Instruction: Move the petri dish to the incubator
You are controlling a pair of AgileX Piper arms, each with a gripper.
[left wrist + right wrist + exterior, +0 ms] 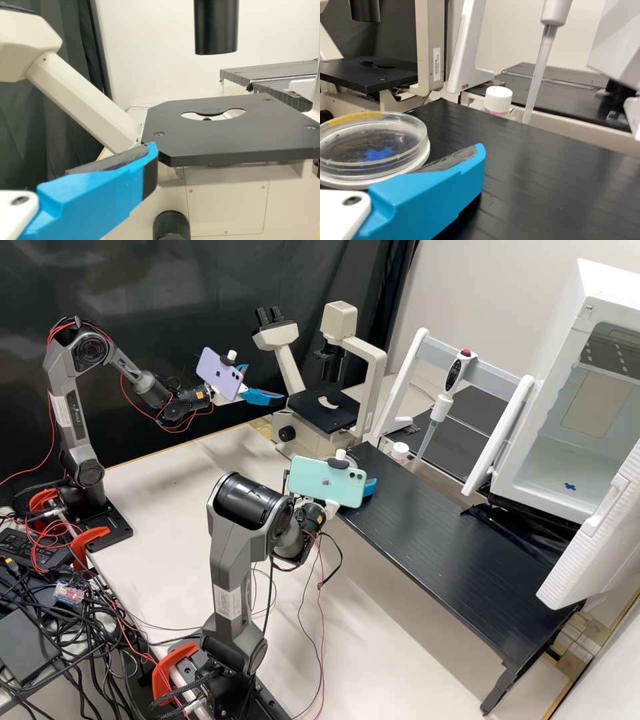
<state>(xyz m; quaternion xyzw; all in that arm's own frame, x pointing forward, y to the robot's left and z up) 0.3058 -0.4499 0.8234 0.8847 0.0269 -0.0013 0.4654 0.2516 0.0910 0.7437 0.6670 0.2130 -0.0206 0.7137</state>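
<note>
My right gripper (369,487) is over the left end of the black bench. In the right wrist view, my right gripper's blue finger (432,192) lies along the side of a clear petri dish (402,132). It is open at the dish, whose far side is out of view. The dish has yellow tape on its rim, a blue cross and a white base. Near the microscope, my left gripper (261,383) stands open with nothing between its fingers; its near finger (95,192) is in front of the stage in the left wrist view. The incubator (557,457) is open at the right.
The microscope (323,410) stands at the back, its stage (210,142) bare in the left wrist view. A pipette (441,407) hangs on its white stand behind the bench (433,533), near a white-capped bottle (498,100). The incubator's open door (600,533) juts over the bench's right end.
</note>
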